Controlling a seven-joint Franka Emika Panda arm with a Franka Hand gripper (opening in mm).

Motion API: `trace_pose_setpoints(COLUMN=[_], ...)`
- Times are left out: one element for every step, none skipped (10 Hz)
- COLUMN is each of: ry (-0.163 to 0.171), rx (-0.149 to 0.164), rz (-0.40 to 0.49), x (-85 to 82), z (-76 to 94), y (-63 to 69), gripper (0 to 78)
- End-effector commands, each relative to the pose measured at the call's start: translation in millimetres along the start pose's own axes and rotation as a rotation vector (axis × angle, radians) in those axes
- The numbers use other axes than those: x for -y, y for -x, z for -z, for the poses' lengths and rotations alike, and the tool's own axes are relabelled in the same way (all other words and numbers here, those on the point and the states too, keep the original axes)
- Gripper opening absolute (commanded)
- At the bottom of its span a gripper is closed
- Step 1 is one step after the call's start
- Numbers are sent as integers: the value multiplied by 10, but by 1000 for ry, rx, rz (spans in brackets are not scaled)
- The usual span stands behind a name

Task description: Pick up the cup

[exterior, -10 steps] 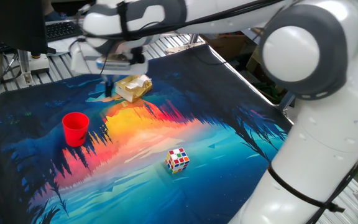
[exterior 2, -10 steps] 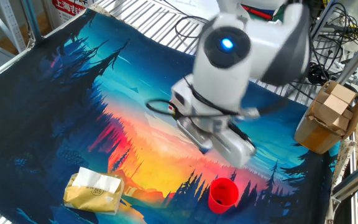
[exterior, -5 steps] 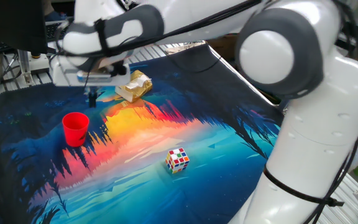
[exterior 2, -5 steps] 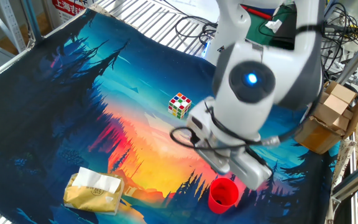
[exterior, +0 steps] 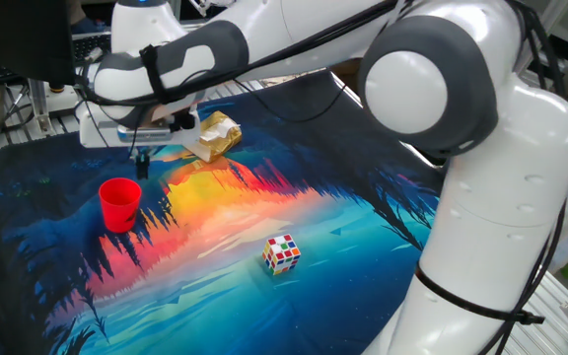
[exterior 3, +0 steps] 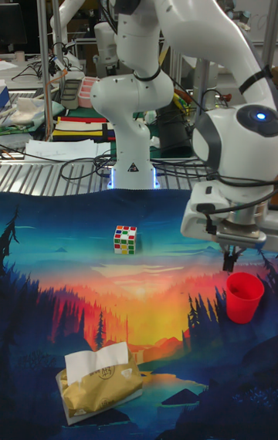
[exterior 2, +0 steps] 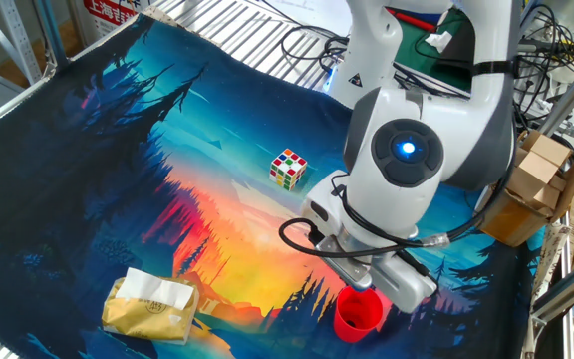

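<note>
And the arm swings across — the gripper (exterior: 142, 164) comes down a little and now hangs just above the red cup (exterior: 119, 204), uncovering the Rubik's cube (exterior 2: 288, 169) in the other fixed view.

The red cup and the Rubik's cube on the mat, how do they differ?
The red cup is one plain colour; the Rubik's cube is a patchwork of coloured squares with white. The cup is round, tapered and open-topped; the cube is a closed block. The cup stands somewhat taller. The gripper hangs just above and beside the cup, while the cube sits far from it. Both rest upright on the printed mat.
</note>
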State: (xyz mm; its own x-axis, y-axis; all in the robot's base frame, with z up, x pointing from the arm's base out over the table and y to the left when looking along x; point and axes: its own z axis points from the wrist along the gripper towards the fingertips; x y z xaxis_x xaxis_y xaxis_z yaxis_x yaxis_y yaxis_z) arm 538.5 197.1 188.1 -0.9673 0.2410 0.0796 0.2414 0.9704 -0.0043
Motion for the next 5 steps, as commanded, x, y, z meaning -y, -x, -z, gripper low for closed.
trace_pose_setpoints(ry=[-3, -3, -2, -2, -2], rx=[33, 37, 37, 37, 37], rz=[38, 37, 41, 43, 43], x=[-78, -80, -82, -81, -81], z=[-189, -207, -223, -227, -227], y=[-5, -9, -14, -16, -16], gripper=[0, 0, 0, 0, 0])
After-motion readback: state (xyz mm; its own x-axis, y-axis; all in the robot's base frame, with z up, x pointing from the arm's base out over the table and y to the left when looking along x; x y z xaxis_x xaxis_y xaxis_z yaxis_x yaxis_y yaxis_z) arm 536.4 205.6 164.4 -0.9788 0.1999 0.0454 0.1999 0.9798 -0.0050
